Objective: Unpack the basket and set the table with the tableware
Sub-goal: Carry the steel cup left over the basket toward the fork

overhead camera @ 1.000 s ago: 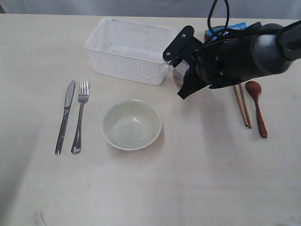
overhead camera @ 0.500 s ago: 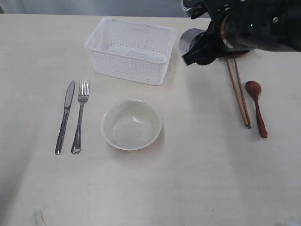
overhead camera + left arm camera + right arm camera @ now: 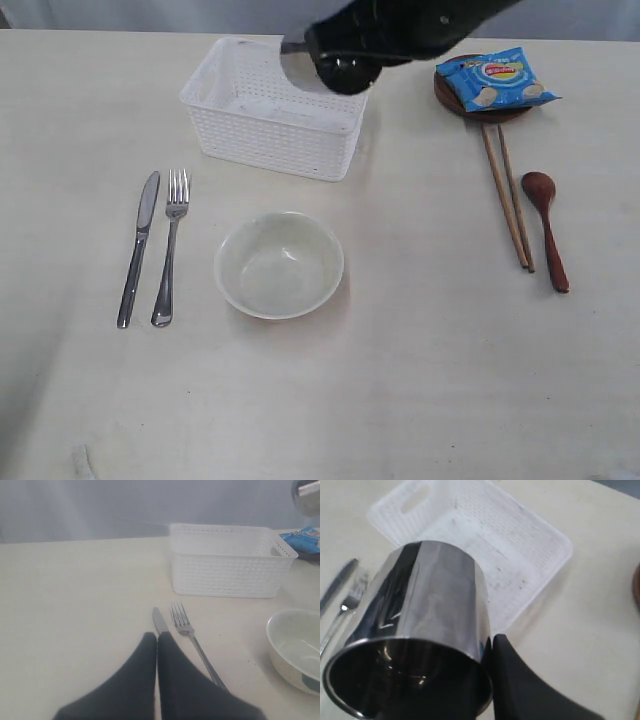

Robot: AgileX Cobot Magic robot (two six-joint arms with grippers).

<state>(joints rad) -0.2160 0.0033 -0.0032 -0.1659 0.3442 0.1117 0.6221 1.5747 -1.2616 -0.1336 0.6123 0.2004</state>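
Seven pieces lie out on table [image 3: 420, 380]: knife [image 3: 138, 248], fork [image 3: 170, 245], bowl [image 3: 280, 265], chopsticks [image 3: 508, 195], spoon [image 3: 547, 228], plate [image 3: 500, 114]. Basket [image 3: 275, 105] looks empty. Only steel cup [image 3: 430, 605] left, clamped by right gripper [image 3: 489, 652], hanging above basket. Left gripper [image 3: 156, 639] pressed together, holding nothing.

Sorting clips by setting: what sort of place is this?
Probably a staged test bench, not a real dining room: a pale table, one place setting of knife, fork and bowl, and a plain grey backdrop.
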